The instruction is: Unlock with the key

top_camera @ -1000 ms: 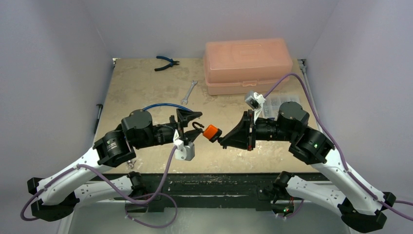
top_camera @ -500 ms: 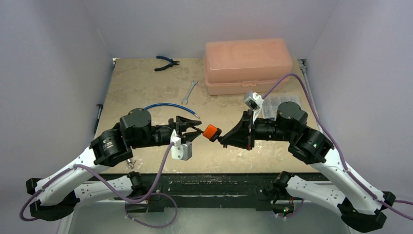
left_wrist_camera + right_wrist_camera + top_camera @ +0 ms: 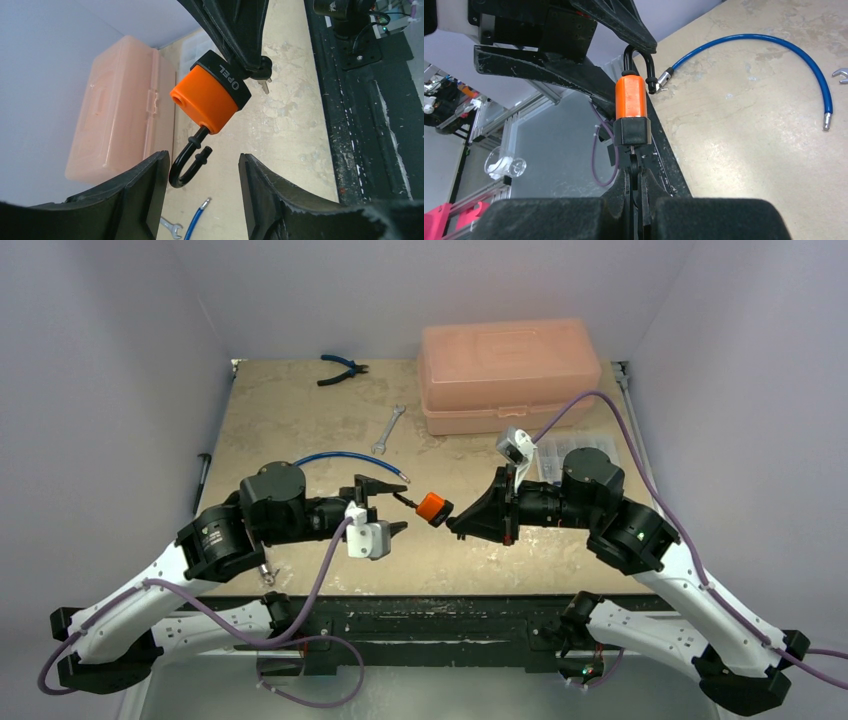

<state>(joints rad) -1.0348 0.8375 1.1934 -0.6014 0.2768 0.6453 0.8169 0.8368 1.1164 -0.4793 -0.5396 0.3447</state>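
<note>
An orange padlock [image 3: 432, 508] with a black base hangs in the air between the two arms. Its black shackle [image 3: 187, 167] stands sprung, one leg free of the body. My right gripper [image 3: 633, 167] is shut on the key [image 3: 632, 161], whose blade sits in the padlock's [image 3: 630, 97] base. A second small key [image 3: 265, 86] dangles beside it. My left gripper [image 3: 202, 157] is open, and the shackle's bend lies between its fingers near the left one, touching neither as far as I can see. From above, the left gripper [image 3: 390, 506] sits just left of the padlock.
A pink plastic toolbox [image 3: 510, 375] stands at the back right, with a clear parts box [image 3: 565, 450] in front of it. Blue-handled pliers [image 3: 343, 368], a small wrench [image 3: 389, 430] and a blue cable [image 3: 345, 458] lie on the table behind the left arm.
The left gripper narrowed around the shackle, then opened again and drew back a little to the left. The right gripper kept its hold on the key and shifted slightly left.
</note>
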